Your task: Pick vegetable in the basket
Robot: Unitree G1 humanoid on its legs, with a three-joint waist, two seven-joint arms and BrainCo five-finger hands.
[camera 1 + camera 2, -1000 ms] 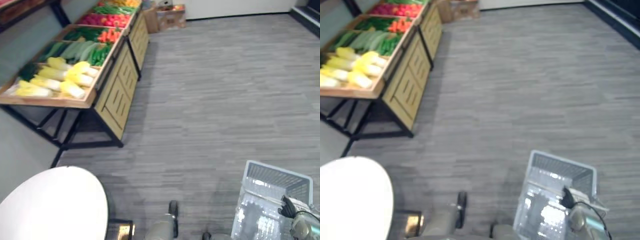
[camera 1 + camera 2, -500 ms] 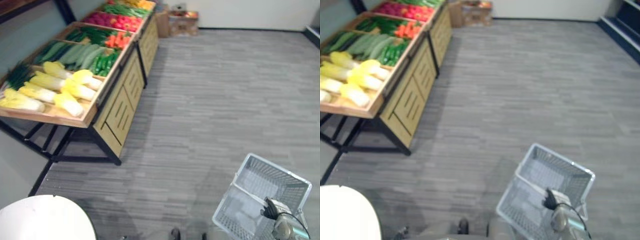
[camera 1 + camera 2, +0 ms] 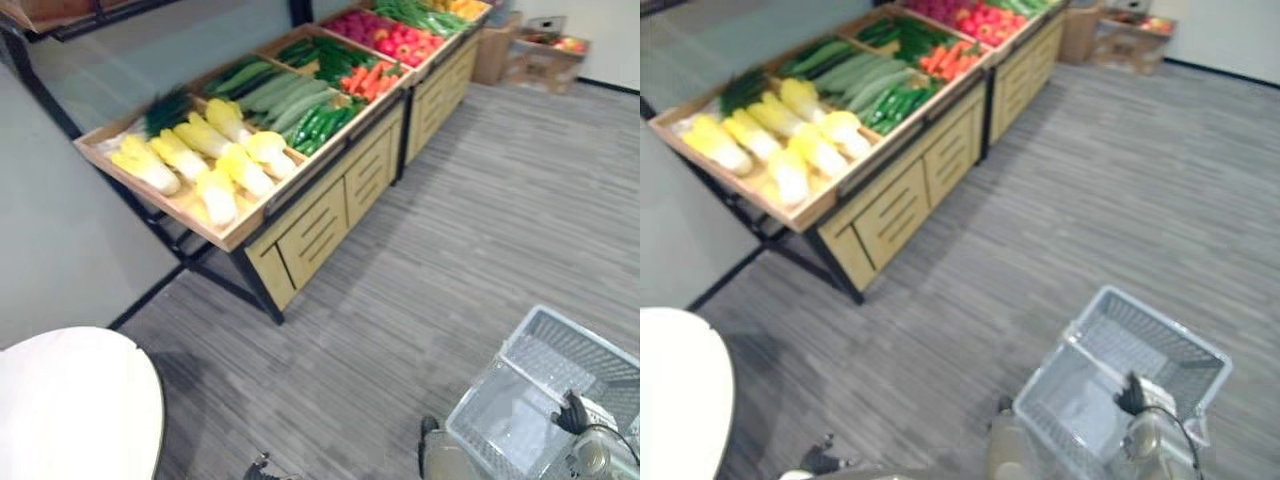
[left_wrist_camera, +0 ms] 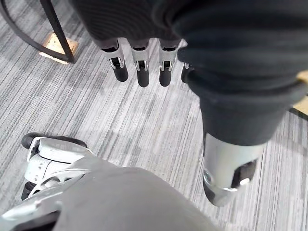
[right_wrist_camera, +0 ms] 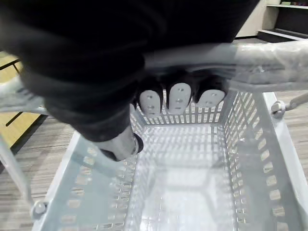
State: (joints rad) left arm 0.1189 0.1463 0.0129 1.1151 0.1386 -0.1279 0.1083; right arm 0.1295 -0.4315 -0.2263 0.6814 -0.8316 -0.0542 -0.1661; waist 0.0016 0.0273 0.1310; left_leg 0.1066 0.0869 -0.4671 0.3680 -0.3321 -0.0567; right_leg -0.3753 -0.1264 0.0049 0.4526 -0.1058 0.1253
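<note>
A grey plastic basket [image 3: 560, 350] hangs at my lower right, and its inside [image 5: 183, 183] holds nothing. My right hand [image 5: 178, 98] is shut on the basket's handle [image 5: 250, 53], its fingers curled round the bar; the same hand [image 3: 1132, 395] sits above the basket's near end. My left hand [image 4: 139, 67] hangs over the floor with straight fingers, holding nothing. The vegetables lie on a sloping wooden stand [image 3: 330, 200] at the upper left: yellow-white cabbages [image 3: 215, 165], cucumbers [image 3: 275, 95], green peppers [image 3: 325, 120], carrots [image 3: 365, 75] and red vegetables [image 3: 395, 40].
A white round table [image 3: 70, 400] fills the lower left corner. The stand rests on black metal legs [image 3: 255, 290] and has drawer fronts facing the aisle. Cardboard boxes [image 3: 545, 45] stand at the far end. Grey plank floor lies between the stand and the basket.
The camera has swung towards the stand, which now shows larger and nearer the middle. The basket still hangs from my right hand.
</note>
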